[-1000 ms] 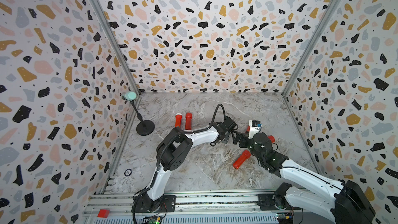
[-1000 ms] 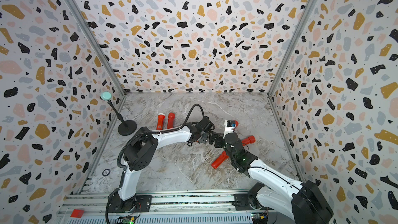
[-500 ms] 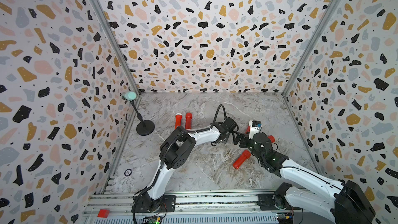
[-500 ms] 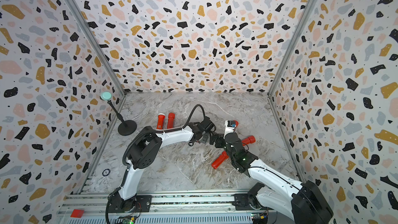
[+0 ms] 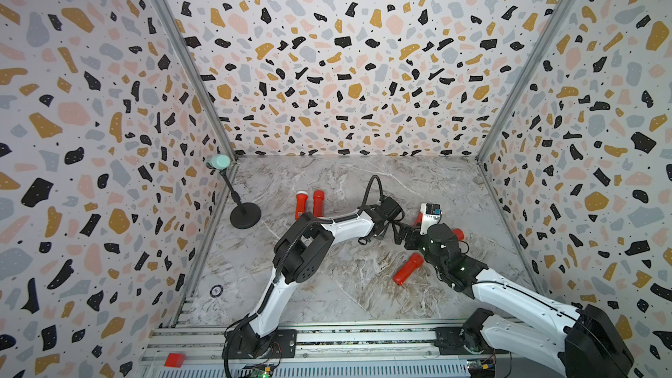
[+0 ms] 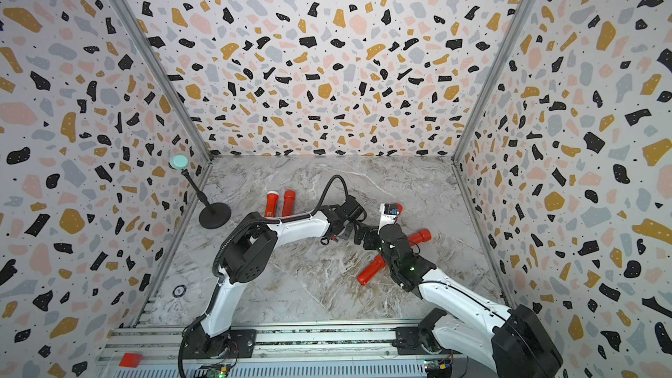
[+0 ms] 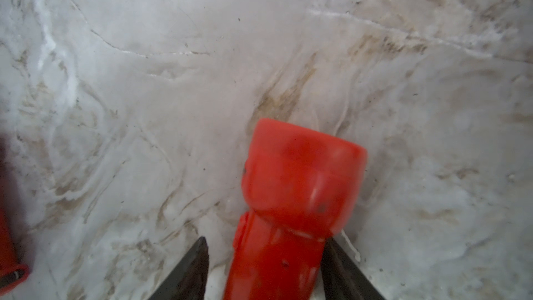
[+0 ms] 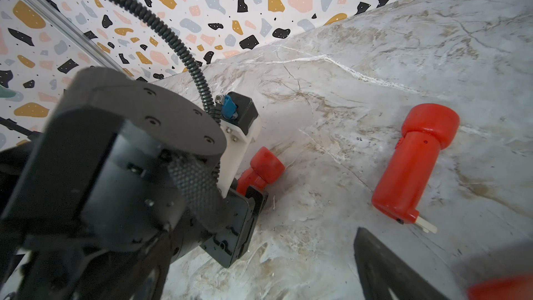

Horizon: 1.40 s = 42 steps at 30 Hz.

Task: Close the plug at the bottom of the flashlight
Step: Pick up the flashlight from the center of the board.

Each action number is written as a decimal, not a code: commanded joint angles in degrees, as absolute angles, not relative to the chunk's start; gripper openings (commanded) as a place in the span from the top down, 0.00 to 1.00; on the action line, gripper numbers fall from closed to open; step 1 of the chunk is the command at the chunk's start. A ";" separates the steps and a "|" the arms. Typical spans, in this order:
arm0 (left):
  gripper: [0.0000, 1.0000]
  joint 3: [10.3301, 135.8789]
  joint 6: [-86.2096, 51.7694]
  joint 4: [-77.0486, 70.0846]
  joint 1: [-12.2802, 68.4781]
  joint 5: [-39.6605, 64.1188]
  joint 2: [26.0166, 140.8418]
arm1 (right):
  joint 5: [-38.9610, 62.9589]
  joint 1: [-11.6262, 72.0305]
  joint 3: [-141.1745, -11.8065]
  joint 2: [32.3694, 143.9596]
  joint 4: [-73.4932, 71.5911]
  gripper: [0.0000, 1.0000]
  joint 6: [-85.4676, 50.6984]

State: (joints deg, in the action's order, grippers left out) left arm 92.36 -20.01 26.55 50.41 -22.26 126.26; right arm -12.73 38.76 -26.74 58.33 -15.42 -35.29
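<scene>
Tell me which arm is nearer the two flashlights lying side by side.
Left. The left arm crosses just in front of the two flashlights; the right arm reaches in only as far as the left arm's gripper.

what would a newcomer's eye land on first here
The loud terrazzo walls around a marble floor. Red flashlights lie on it: a pair back left, one near the middle. Right of centre the left arm and right arm meet, the left gripper straddling another flashlight.

Terrazzo-patterned walls (image 5: 327,49) three sides; floor (image 5: 327,183) grey, possibly marble-print.
</scene>
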 commanded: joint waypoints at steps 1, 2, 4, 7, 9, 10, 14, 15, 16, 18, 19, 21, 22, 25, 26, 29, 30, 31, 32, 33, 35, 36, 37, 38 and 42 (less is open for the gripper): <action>0.42 93.46 -18.90 28.67 51.16 -22.85 128.02 | -12.08 38.90 -28.21 57.14 -17.88 0.01 -35.02; 0.42 93.52 -18.90 28.82 51.18 -22.77 128.06 | -12.04 38.88 -28.26 57.08 -17.80 0.01 -35.00; 0.43 93.54 -18.90 28.91 51.22 -22.82 128.16 | -11.95 38.85 -28.21 57.15 -17.97 0.01 -34.98; 0.43 93.52 -18.83 29.29 51.14 -22.85 128.31 | -11.95 38.85 -28.14 57.22 -18.02 0.01 -35.07; 0.43 93.35 -18.83 29.63 51.15 -22.84 128.14 | -11.92 38.90 -28.13 57.22 -17.95 0.01 -35.07; 0.44 93.25 -18.73 29.81 51.14 -22.81 128.12 | -11.93 38.92 -28.13 57.22 -18.02 0.01 -35.07; 0.46 92.68 -18.61 30.62 51.16 -23.01 127.87 | -11.87 38.90 -28.12 57.23 -18.02 0.01 -35.15; 0.46 92.49 -18.55 30.72 51.09 -23.05 127.88 | -11.87 38.86 -28.12 57.24 -18.00 0.01 -35.16; 0.47 92.25 -18.59 30.72 51.16 -23.22 127.72 | -11.87 38.85 -28.12 57.30 -18.06 0.01 -35.17; 0.49 92.12 -18.46 30.93 51.08 -23.36 127.81 | -11.87 38.91 -28.12 57.30 -18.10 0.01 -35.21; 0.49 92.02 -18.44 30.94 51.14 -23.34 127.87 | -11.87 38.88 -28.12 57.30 -18.08 0.01 -35.16; 0.50 92.04 -18.46 31.00 51.08 -23.37 127.92 | -11.87 38.89 -28.12 57.30 -18.06 0.01 -35.18; 0.50 92.11 -18.46 31.10 51.11 -23.43 127.91 | -11.87 38.89 -28.12 57.26 -18.08 0.01 -35.25; 0.52 92.35 -18.45 31.31 51.13 -23.53 127.94 | -11.87 38.77 -28.08 57.30 -18.11 0.01 -35.27; 0.52 92.44 -18.44 31.40 51.19 -23.53 127.91 | -11.87 38.81 -28.12 57.35 -18.07 0.01 -35.26; 0.54 92.60 -18.37 31.68 51.10 -23.71 127.93 | -11.87 38.76 -28.10 57.32 -18.07 0.01 -35.26; 0.54 92.65 -18.37 31.77 51.09 -23.77 127.96 | -11.85 38.78 -28.08 57.29 -18.10 0.01 -35.29; 0.55 92.64 -18.35 31.82 51.12 -23.80 127.95 | -11.87 38.79 -28.05 57.30 -18.09 0.01 -35.33; 0.55 92.67 -18.33 31.90 51.16 -23.86 127.92 | -11.80 38.80 -28.08 57.30 -18.08 0.01 -35.34; 0.56 92.76 -18.37 31.90 51.15 -23.88 127.97 | -11.78 38.76 -28.05 57.30 -18.06 0.01 -35.33; 0.56 92.73 -18.37 31.99 51.08 -23.99 127.90 | -11.78 38.76 -28.04 57.24 -18.11 0.01 -35.33; 0.56 92.72 -18.37 31.99 51.12 -23.91 127.86 | -11.78 38.77 -28.04 57.22 -18.10 0.01 -35.33; 0.56 92.72 -18.37 31.99 51.14 -23.91 127.88 | -11.78 38.79 -28.04 57.22 -18.08 0.01 -35.34; 0.57 92.84 -18.37 31.99 51.08 -23.99 127.87 | -11.78 38.81 -28.04 57.22 -18.08 0.01 -35.34; 0.60 93.03 -18.51 32.03 51.07 -24.09 127.75 | -11.80 38.77 -28.04 57.26 -18.08 0.01 -35.34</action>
State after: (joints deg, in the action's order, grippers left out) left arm 92.73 -18.87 28.42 50.41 -23.49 126.50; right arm -12.36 38.72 -26.74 58.33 -15.16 -35.31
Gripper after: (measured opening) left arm 0.409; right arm 0.993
